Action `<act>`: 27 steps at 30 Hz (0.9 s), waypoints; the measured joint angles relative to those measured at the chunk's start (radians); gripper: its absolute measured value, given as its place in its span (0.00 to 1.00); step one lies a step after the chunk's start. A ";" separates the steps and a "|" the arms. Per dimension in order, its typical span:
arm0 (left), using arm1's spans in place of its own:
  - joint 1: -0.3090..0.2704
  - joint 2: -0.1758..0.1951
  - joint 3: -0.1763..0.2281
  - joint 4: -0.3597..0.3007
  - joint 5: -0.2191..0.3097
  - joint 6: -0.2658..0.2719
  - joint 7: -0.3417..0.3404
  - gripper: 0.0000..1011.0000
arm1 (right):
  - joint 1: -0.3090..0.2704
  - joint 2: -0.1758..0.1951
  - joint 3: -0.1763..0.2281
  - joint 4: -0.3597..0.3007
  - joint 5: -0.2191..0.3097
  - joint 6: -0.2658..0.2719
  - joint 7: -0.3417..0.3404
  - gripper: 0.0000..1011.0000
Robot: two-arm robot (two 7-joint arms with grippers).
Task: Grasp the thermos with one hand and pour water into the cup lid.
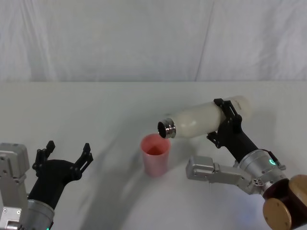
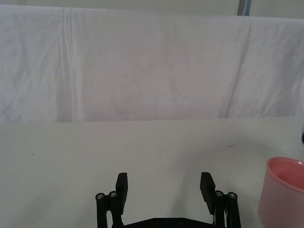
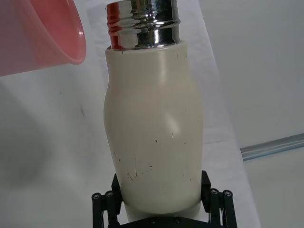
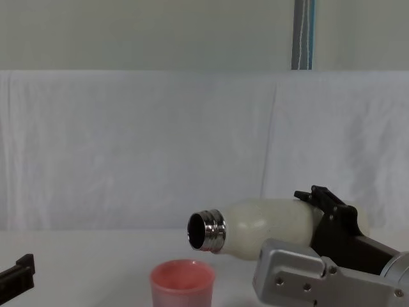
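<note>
The cream-white thermos point(image 1: 206, 118) lies tipped almost level in the air, its steel neck point(image 1: 166, 128) pointing left just above the rim of the pink cup lid point(image 1: 155, 154). My right gripper point(image 1: 226, 120) is shut on the thermos's lower body; in the right wrist view the thermos point(image 3: 154, 128) runs out from between the fingers toward the cup lid point(image 3: 40, 35). From the chest view the thermos point(image 4: 268, 225) hangs over the cup lid point(image 4: 182, 284). My left gripper point(image 1: 67, 154) rests open at the near left, holding nothing, with the cup lid point(image 2: 282, 192) off to its side.
A white cloth-covered table point(image 1: 96, 110) carries the cup lid, backed by a white draped cloth point(image 4: 128, 147). A blue-edged post point(image 4: 303, 35) stands behind the cloth. Bare table lies between the left gripper and the cup lid.
</note>
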State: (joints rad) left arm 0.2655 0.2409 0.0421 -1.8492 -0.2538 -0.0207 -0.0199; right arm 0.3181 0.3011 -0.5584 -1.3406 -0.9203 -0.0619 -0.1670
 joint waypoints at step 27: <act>0.000 0.000 0.000 0.000 0.000 0.000 0.000 0.99 | 0.019 0.017 -0.023 0.005 -0.045 0.011 -0.024 0.95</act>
State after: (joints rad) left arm 0.2655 0.2410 0.0421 -1.8492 -0.2538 -0.0207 -0.0199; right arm 0.3374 0.3185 -0.5818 -1.3352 -0.9648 -0.0511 -0.1914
